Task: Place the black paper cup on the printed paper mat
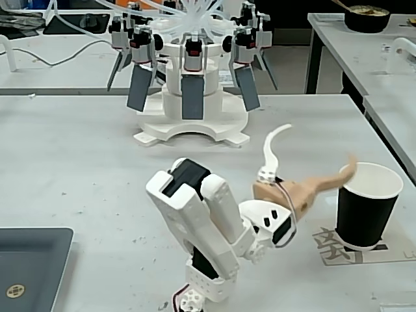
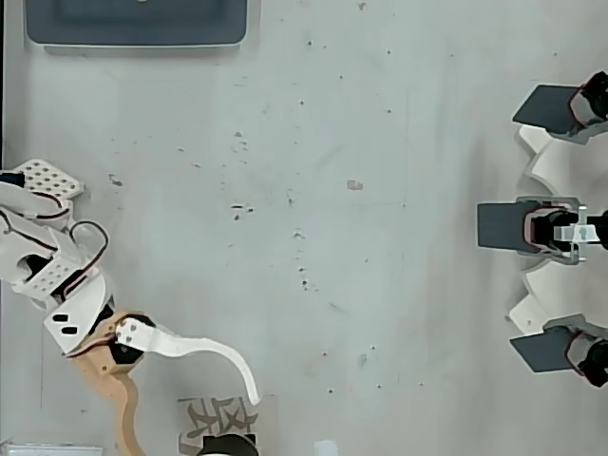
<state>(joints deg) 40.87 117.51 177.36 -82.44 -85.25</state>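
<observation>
The black paper cup stands upright, white inside, on the printed paper mat at the right of the fixed view. In the overhead view only the cup's top shows at the bottom edge, on the mat. My gripper is open and holds nothing. Its white curved finger points up, and its tan finger reaches toward the cup's left rim; I cannot tell if it touches. From overhead the gripper spreads wide beside the cup.
A dark grey tray lies on the table to the left of the arm. A white rig with dark paddles stands across the table from the arm. A black bowl sits on the neighbouring table.
</observation>
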